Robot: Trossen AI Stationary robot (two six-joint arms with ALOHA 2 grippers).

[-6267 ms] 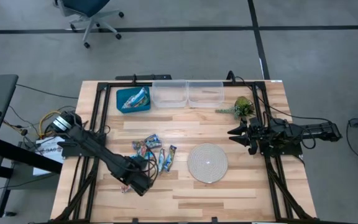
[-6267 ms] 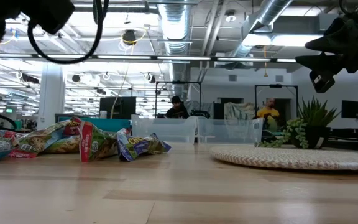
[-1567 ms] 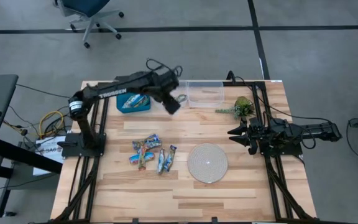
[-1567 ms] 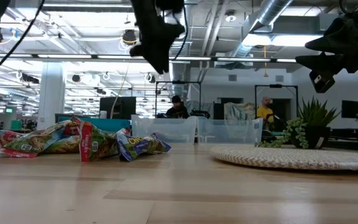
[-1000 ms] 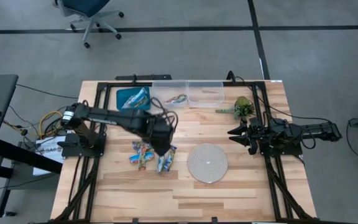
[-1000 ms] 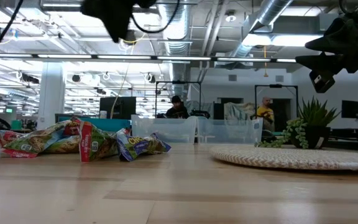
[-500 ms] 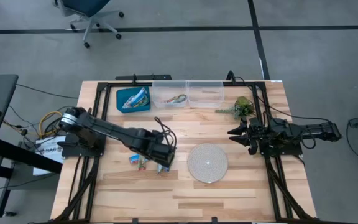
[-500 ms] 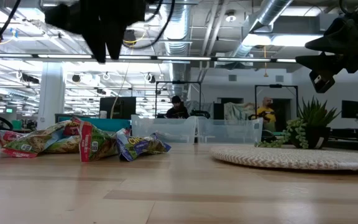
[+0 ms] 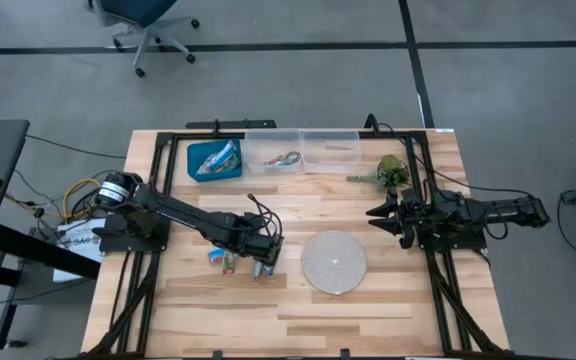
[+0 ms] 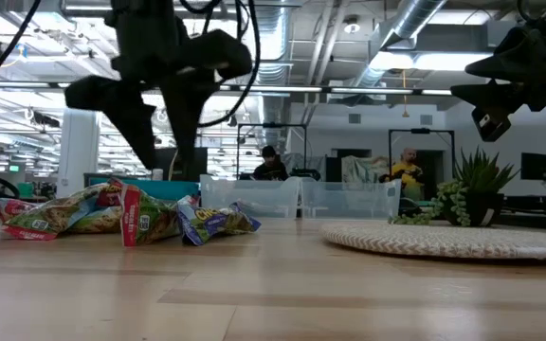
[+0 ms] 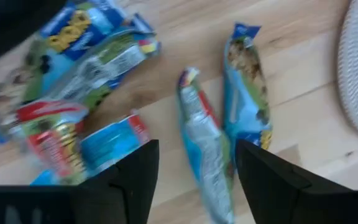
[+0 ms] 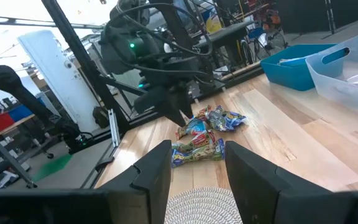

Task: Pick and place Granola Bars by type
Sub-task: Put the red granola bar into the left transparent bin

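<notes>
Several granola bars lie in a loose pile (image 9: 230, 246) left of the table's middle, also seen in the low view (image 10: 121, 213) and the right wrist view (image 12: 204, 132). My left gripper (image 9: 260, 250) is open and hangs just above the pile's right side (image 10: 167, 161). Its fingers stand on either side of a blue-and-white bar (image 11: 202, 146) without touching it, and a second blue-and-white bar (image 11: 246, 87) lies beside that one. One multicoloured bar (image 9: 285, 158) lies in the left clear bin. My right gripper (image 9: 373, 213) waits open at the table's right side (image 12: 197, 149).
A blue bin (image 9: 214, 158) holding bars and two clear bins (image 9: 273, 150) (image 9: 331, 150) line the far edge. A round woven mat (image 9: 334, 262) lies right of the pile, close to my left gripper. A green plant sprig (image 9: 390, 173) sits far right. Bare wood runs along the near edge.
My left gripper has swung toward the near edge over the pile's right side and come down, from high above the table to just above the bars. One bar has gone from the table into the left clear bin, and my right arm has kept still.
</notes>
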